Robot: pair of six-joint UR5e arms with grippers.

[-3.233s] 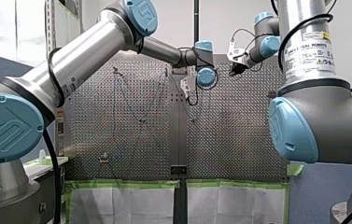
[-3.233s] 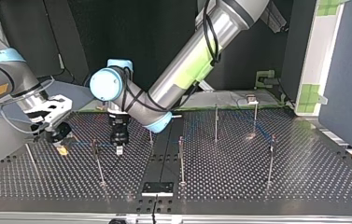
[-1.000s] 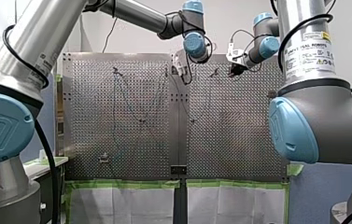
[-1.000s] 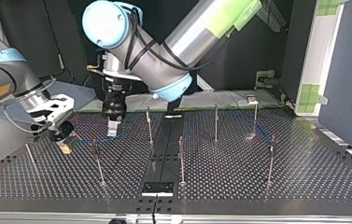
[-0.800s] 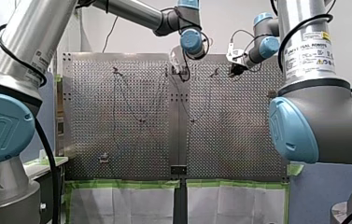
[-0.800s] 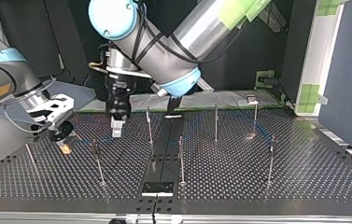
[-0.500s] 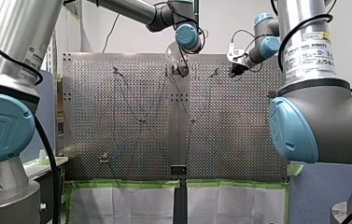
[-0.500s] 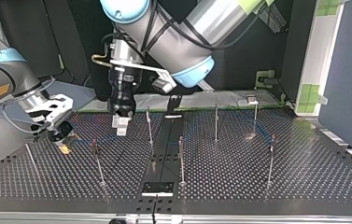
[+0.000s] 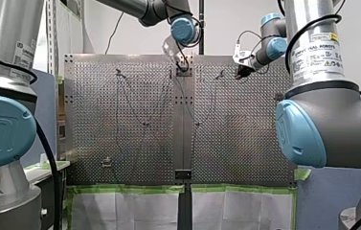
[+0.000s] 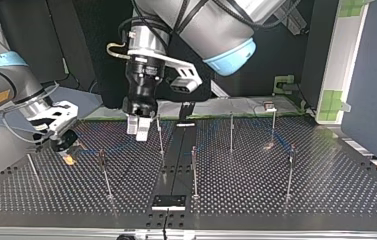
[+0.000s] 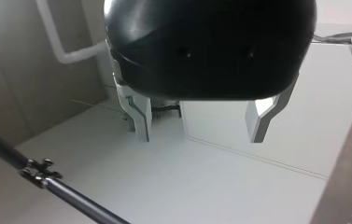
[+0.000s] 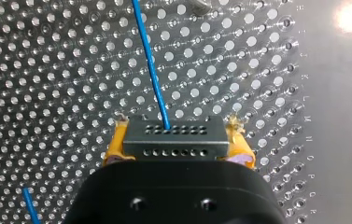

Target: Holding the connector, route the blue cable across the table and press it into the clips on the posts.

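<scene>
Clamping the connector (image 12: 173,135) between the yellow pads of my right gripper (image 12: 178,144) at the top view's left, low over the table (image 10: 276,190), apparently anchoring the blue cable (image 12: 150,60) there. Further right, hanging my left gripper (image 10: 138,128) wide open and empty beside a post (image 10: 160,135), seemingly to clear the clips.

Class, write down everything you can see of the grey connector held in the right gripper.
The connector is a small grey rectangular block, metallic-looking, with two rows of round holes on the face towards the wrist camera. It sits clamped at both ends between the yellow pads of my right gripper, which is shut on it. The blue cable leaves a hole in the row farther from the gripper and runs over the perforated table. Whether the connector touches the table cannot be told.
</scene>
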